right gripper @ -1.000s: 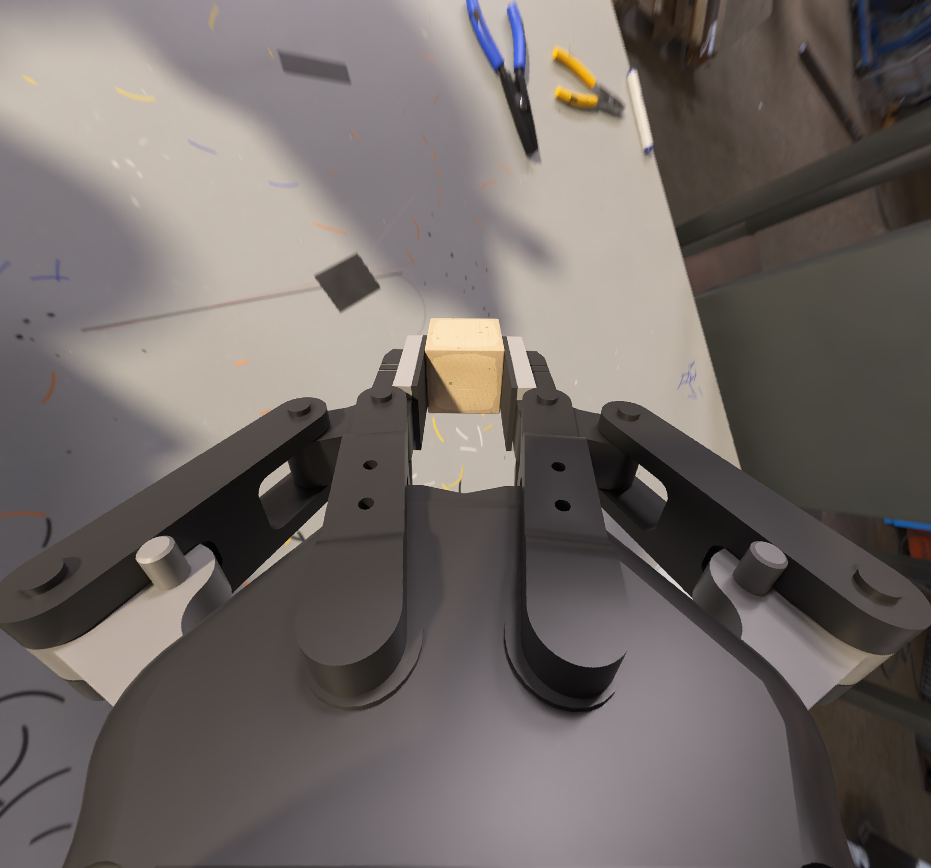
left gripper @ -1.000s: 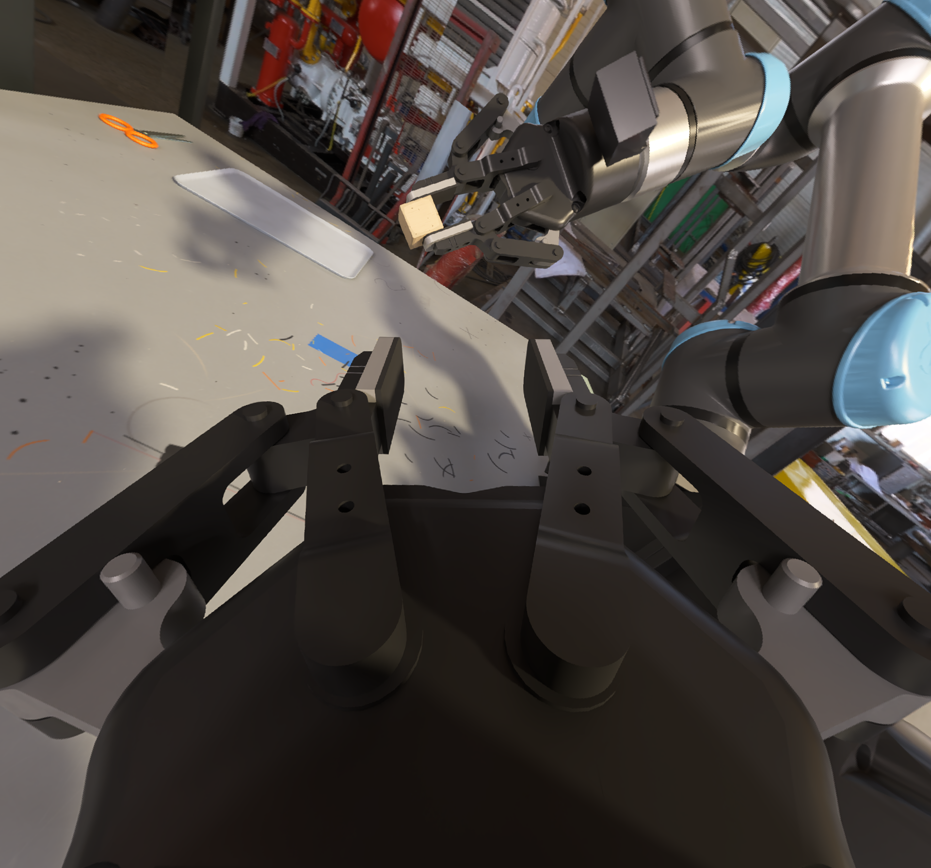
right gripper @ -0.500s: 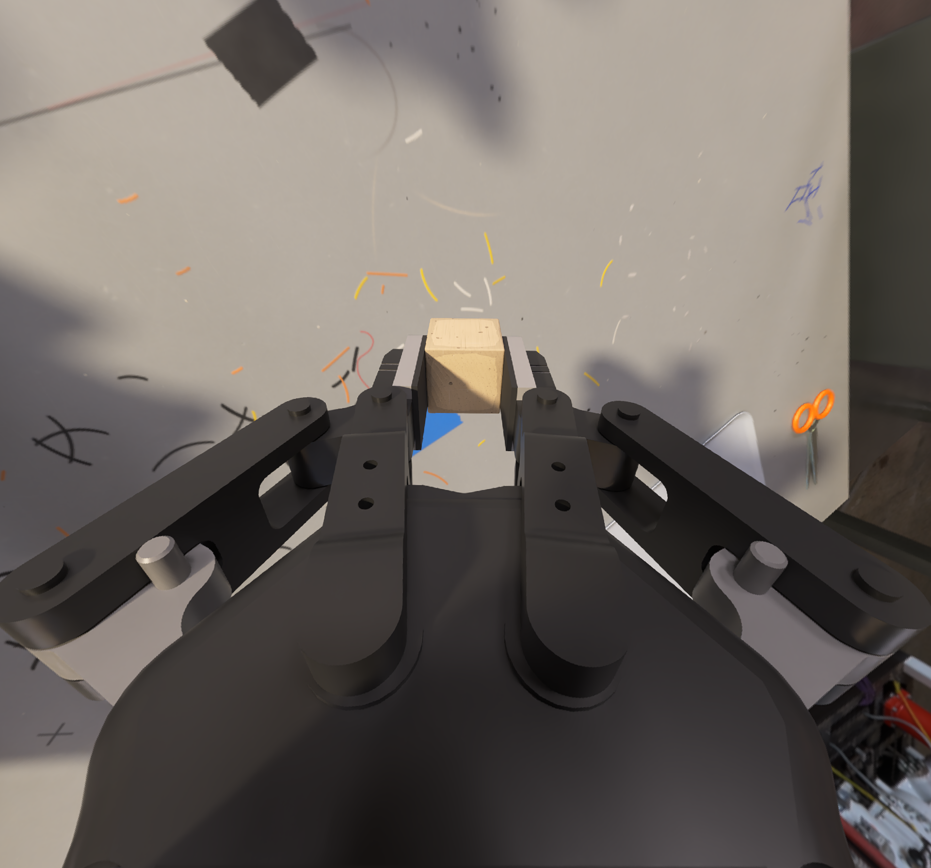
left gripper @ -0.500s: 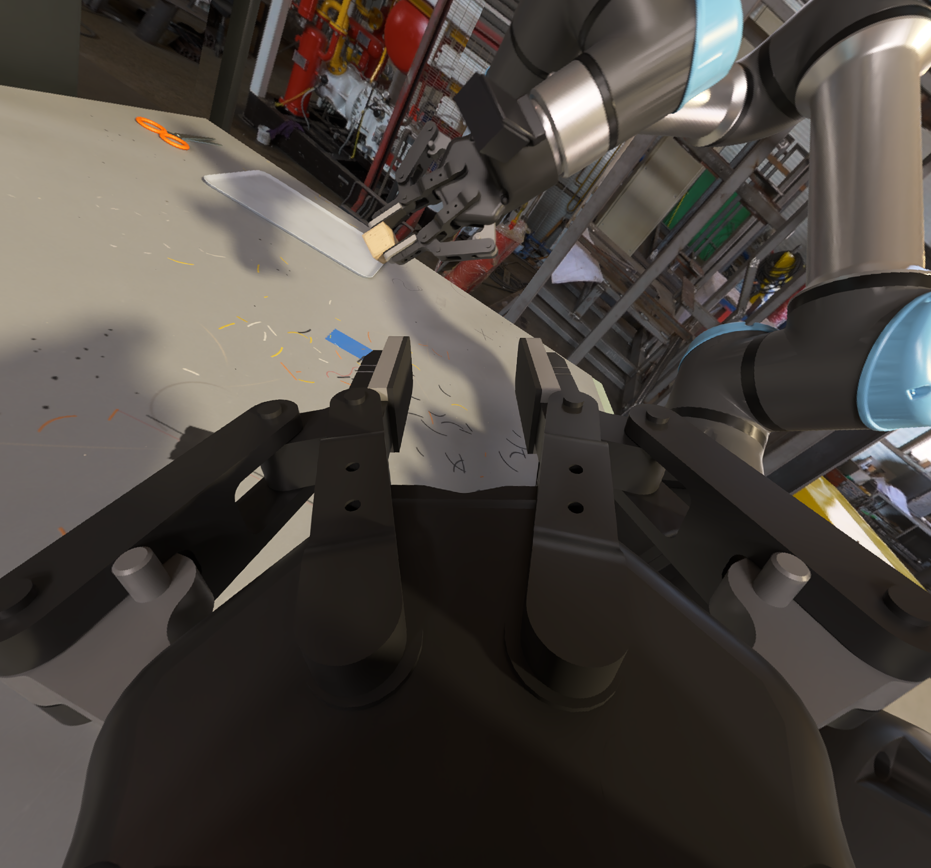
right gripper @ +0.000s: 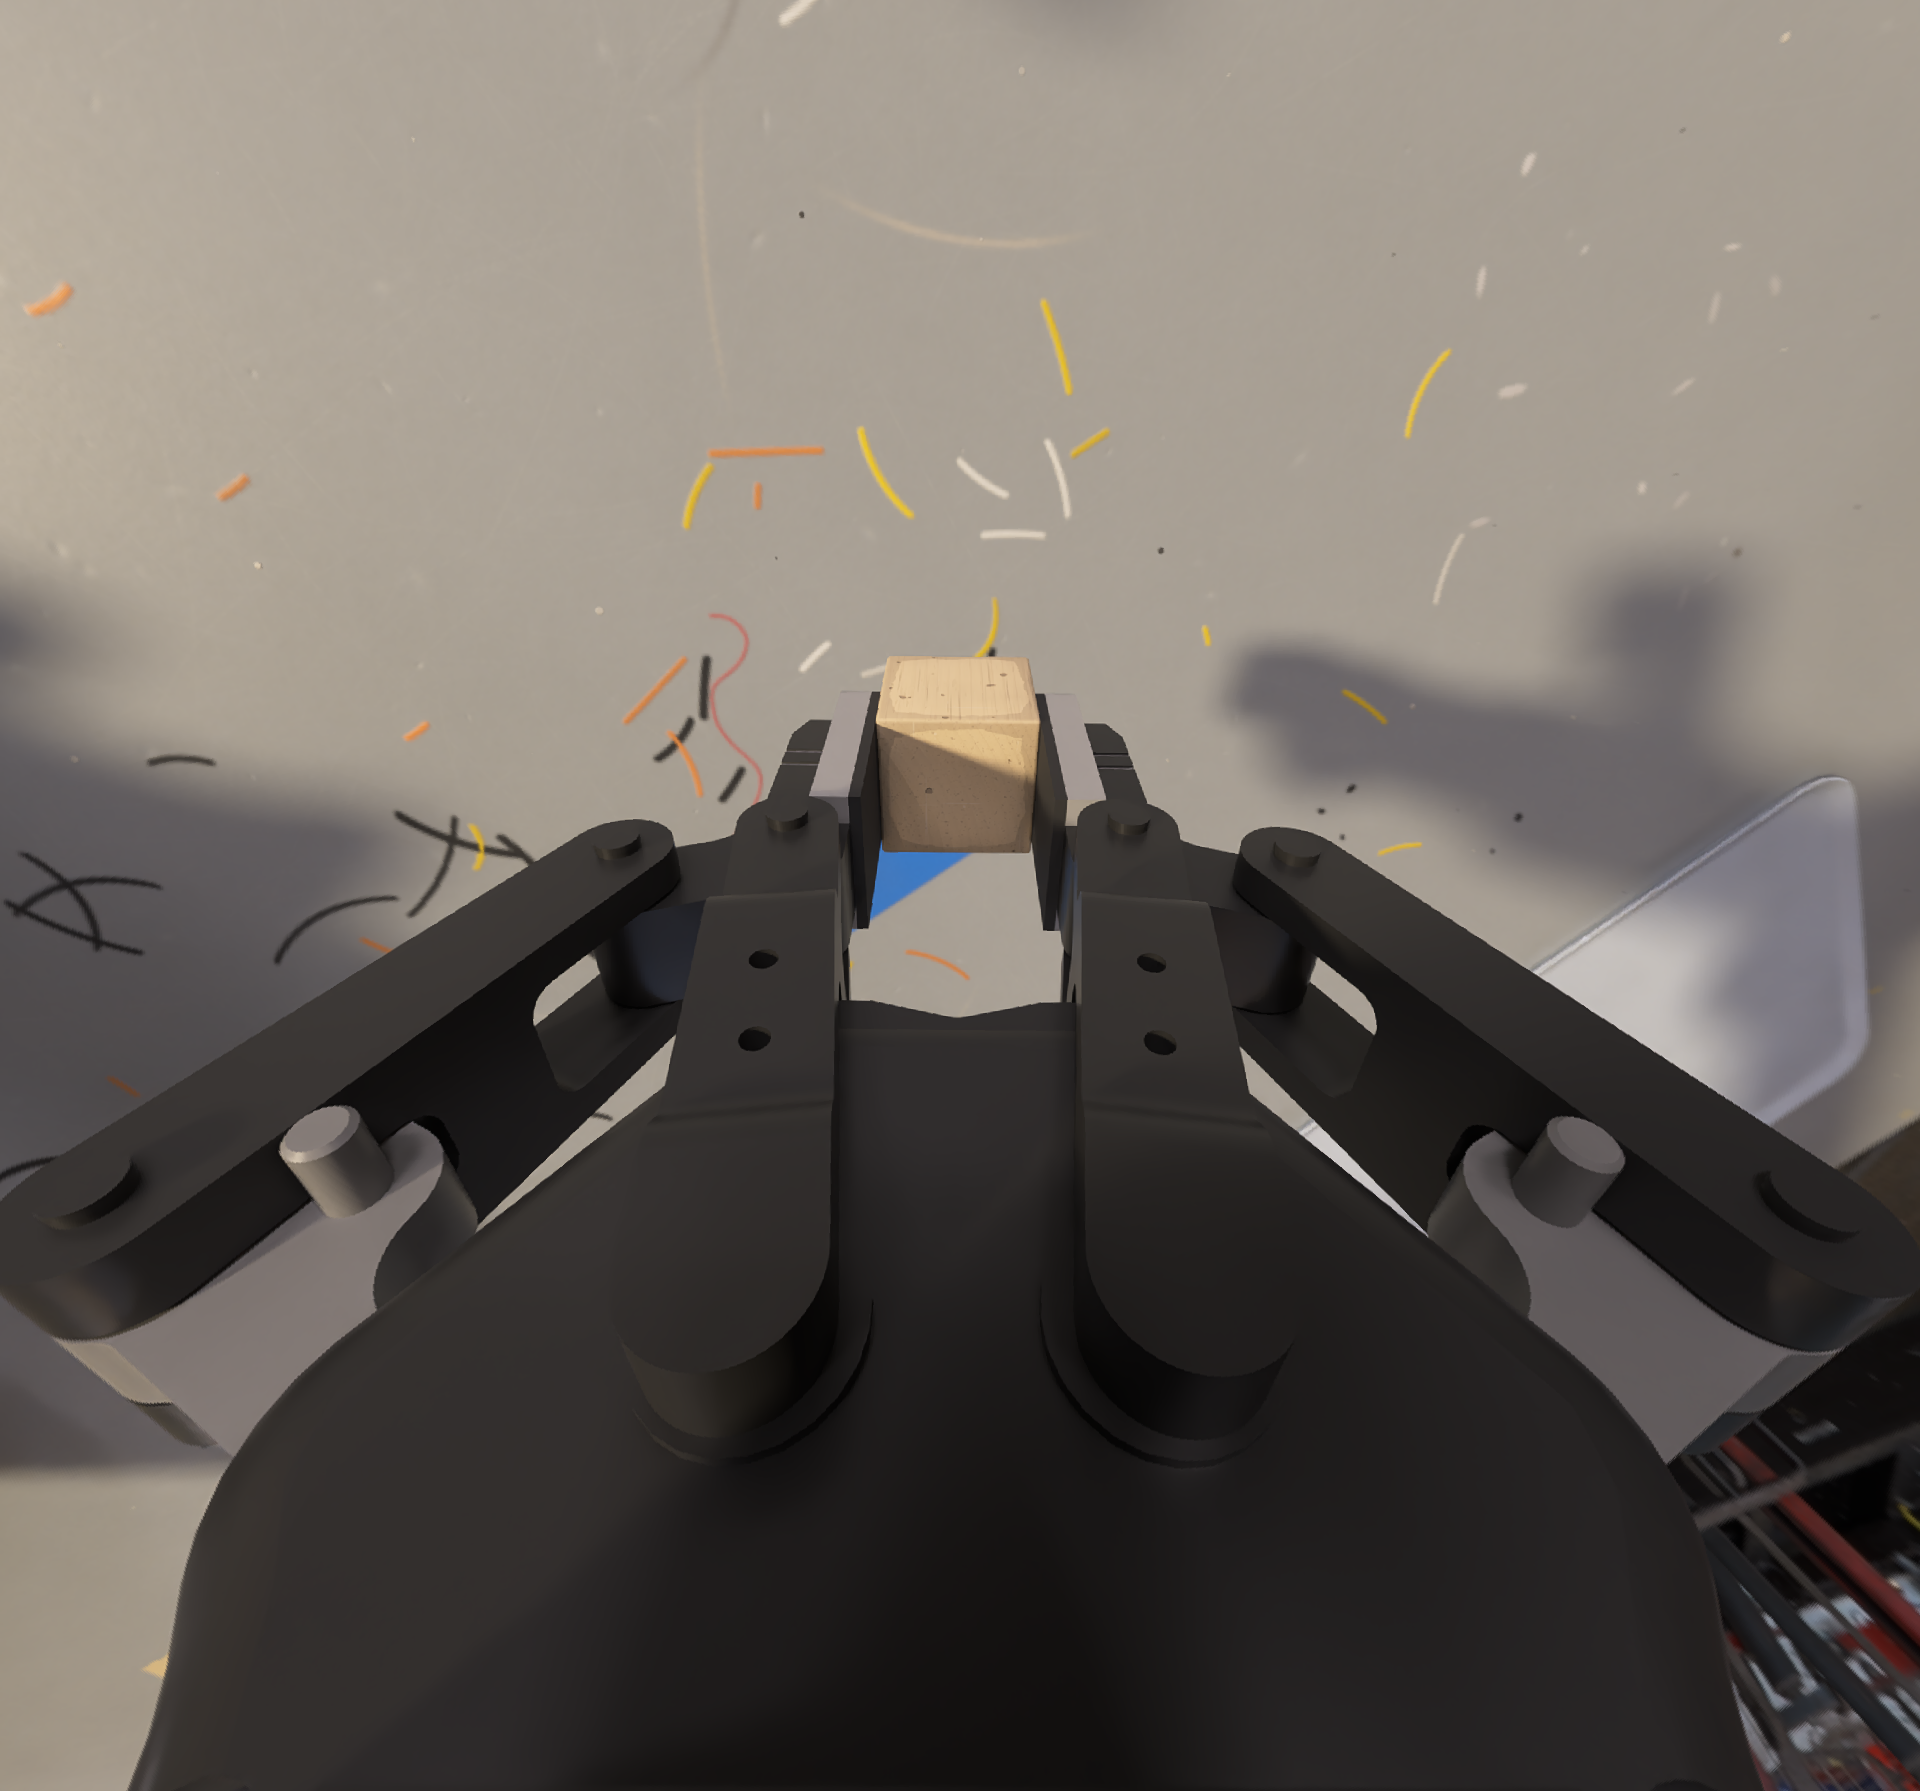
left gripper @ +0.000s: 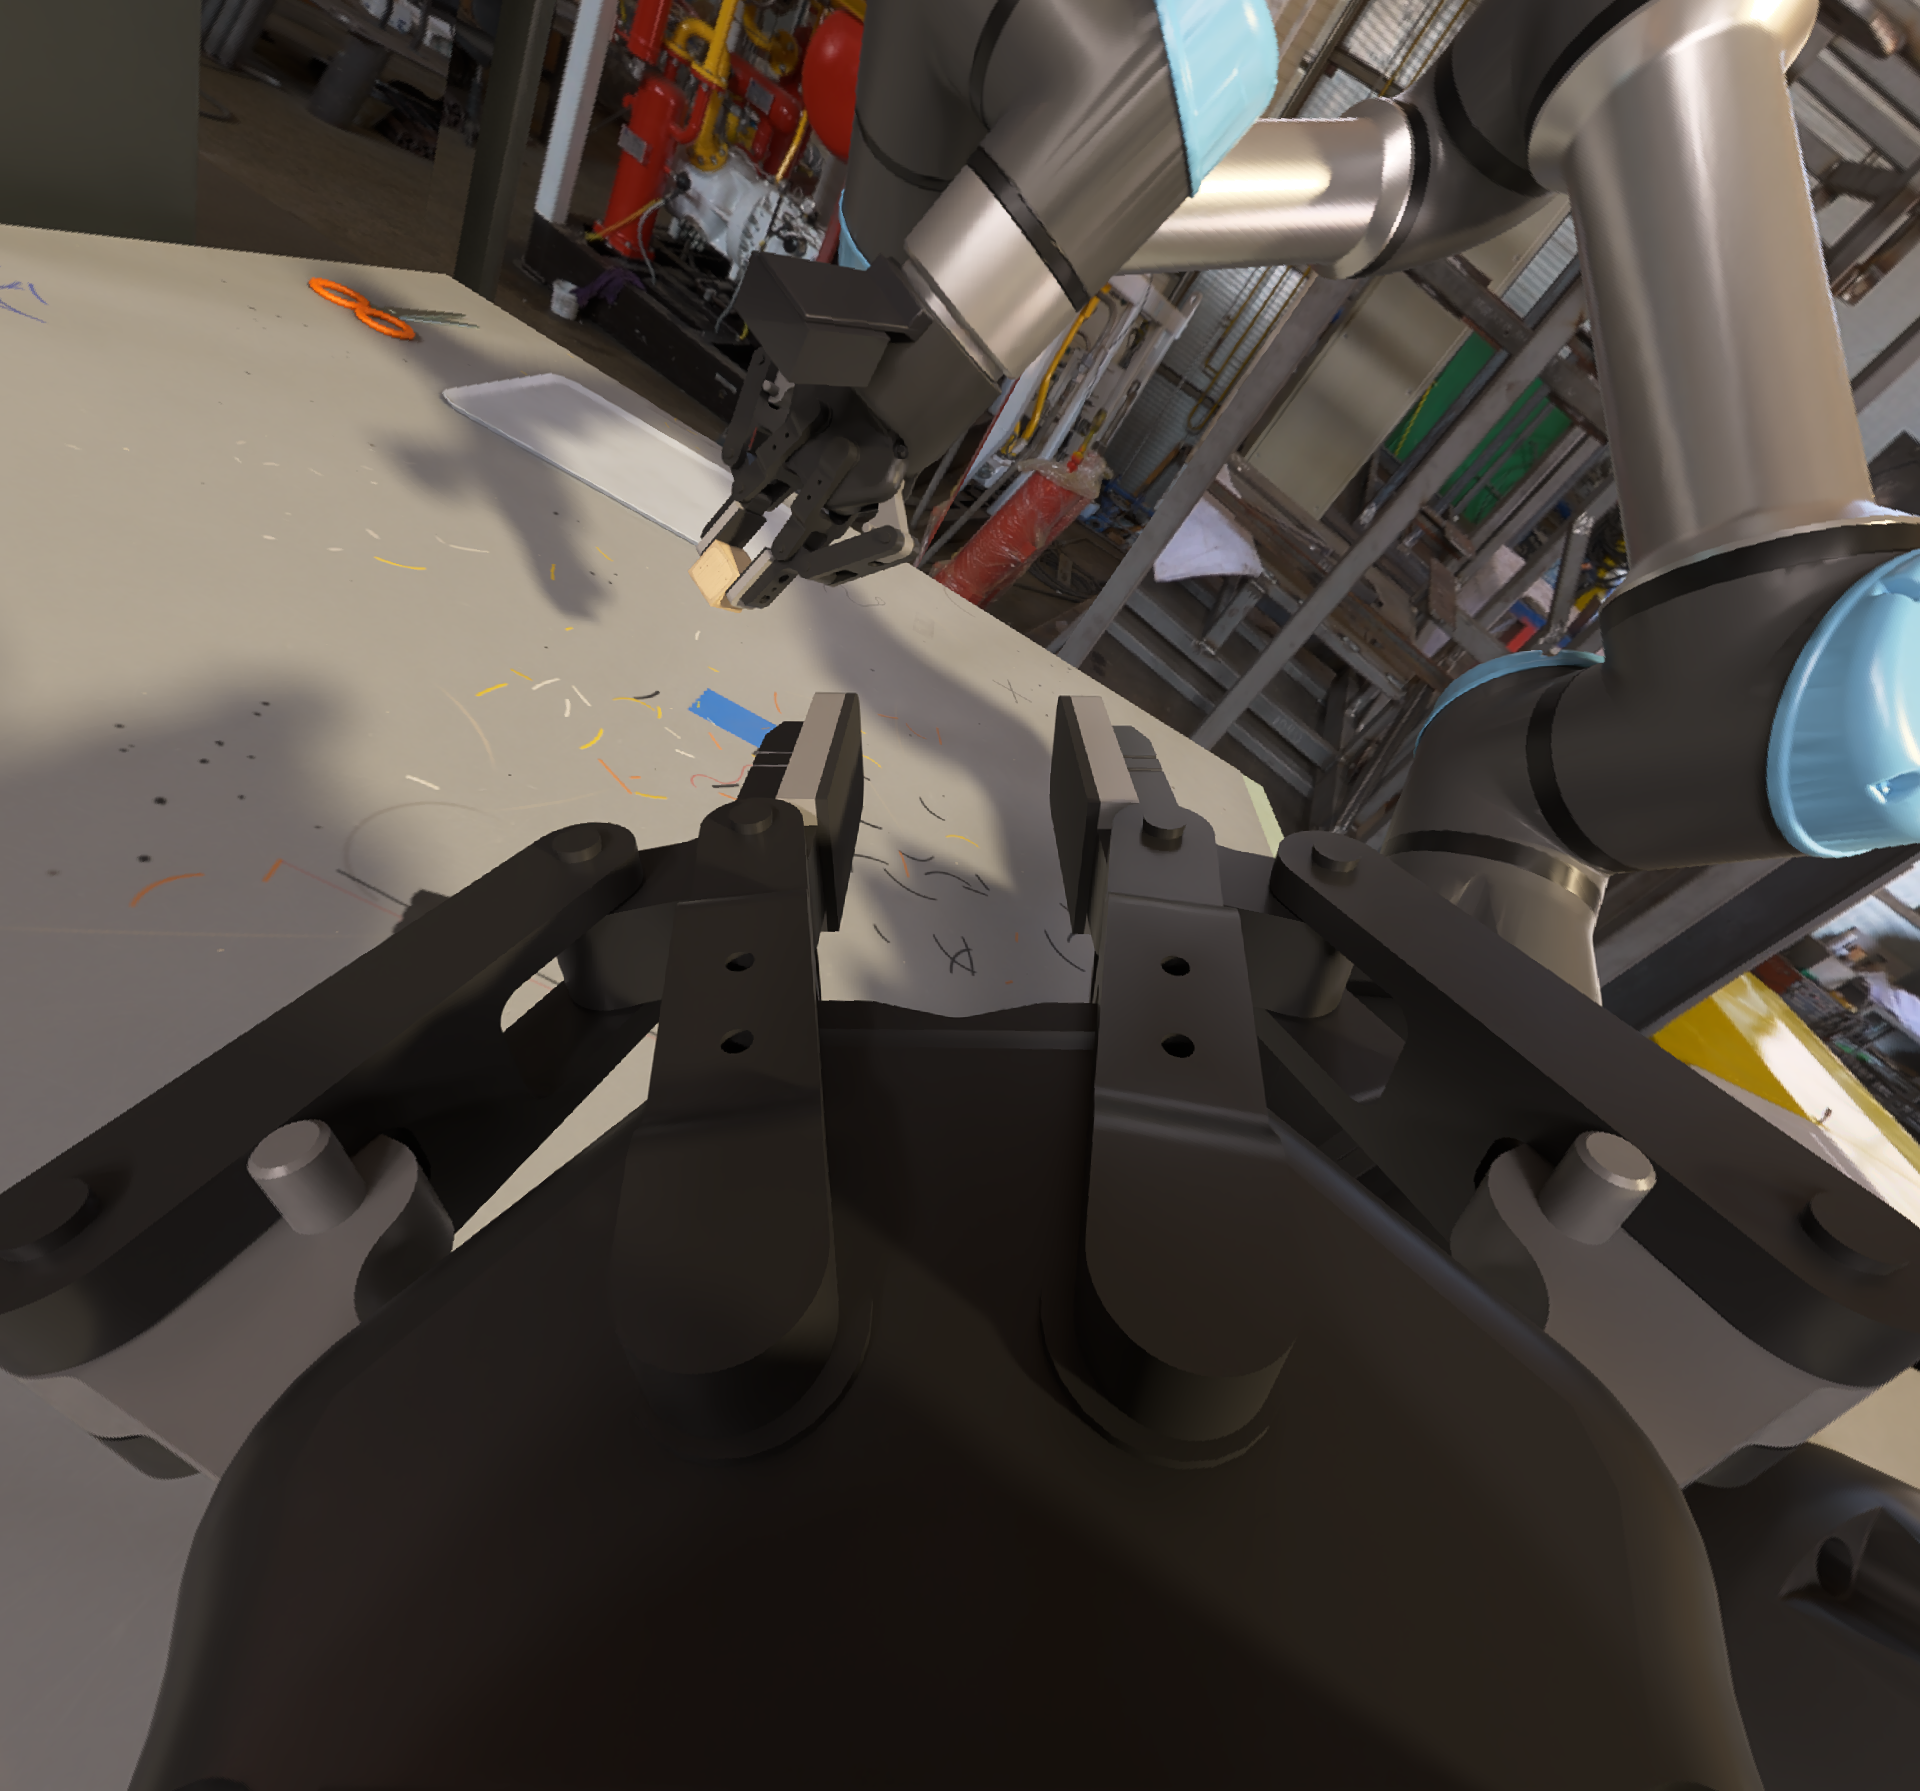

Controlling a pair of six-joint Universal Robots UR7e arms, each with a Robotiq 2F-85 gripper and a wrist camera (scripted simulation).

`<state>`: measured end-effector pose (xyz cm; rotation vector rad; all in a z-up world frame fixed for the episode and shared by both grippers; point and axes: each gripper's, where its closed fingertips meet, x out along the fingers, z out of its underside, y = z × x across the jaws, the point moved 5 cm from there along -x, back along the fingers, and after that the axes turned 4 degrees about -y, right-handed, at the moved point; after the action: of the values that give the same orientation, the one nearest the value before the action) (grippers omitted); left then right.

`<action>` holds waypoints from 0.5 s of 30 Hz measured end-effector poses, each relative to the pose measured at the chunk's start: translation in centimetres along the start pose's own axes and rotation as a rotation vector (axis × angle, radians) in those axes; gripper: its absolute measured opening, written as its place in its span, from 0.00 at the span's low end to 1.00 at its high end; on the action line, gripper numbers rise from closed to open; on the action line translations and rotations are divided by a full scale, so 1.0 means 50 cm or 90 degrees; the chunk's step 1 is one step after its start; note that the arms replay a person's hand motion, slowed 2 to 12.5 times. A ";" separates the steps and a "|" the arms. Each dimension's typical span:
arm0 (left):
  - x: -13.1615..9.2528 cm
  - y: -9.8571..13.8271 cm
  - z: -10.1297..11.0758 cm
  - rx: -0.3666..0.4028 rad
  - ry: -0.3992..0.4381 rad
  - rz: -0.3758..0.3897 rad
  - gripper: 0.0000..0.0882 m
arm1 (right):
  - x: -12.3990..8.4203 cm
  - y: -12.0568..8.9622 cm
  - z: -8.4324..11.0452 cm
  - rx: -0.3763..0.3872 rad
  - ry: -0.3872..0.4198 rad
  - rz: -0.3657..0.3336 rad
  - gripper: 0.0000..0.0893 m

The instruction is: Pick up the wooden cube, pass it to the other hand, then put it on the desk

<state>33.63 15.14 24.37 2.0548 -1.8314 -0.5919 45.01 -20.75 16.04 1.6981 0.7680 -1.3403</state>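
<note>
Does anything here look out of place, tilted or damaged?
Nothing stands out. The right claw holds the wooden cube squarely above the desk; the left claw is open and empty. The desk bears coloured marks, blue tape, orange scissors and a white tray.

An industrial workshop: red and yellow pipework (left gripper: 717, 110) at twelve o'clock, steel racking (left gripper: 1299, 515) at two, a scuffed, paint-flecked desk (left gripper: 208, 598) with orange scissors (left gripper: 362, 307).
</note>
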 end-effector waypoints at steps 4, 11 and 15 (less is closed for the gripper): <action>-0.003 0.000 0.001 0.005 -0.003 -0.007 0.38 | 0.025 0.004 -0.006 0.015 0.003 -0.034 0.28; -0.009 -0.002 0.001 0.003 -0.004 -0.014 0.38 | 0.062 0.008 -0.018 0.052 -0.002 -0.096 0.28; -0.013 -0.004 0.001 -0.003 -0.003 -0.011 0.37 | 0.079 0.008 -0.029 0.066 -0.001 -0.129 0.28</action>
<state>33.72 15.80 24.29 2.0710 -1.8152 -0.6057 46.98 -19.78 12.45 1.7365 0.9033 -1.5430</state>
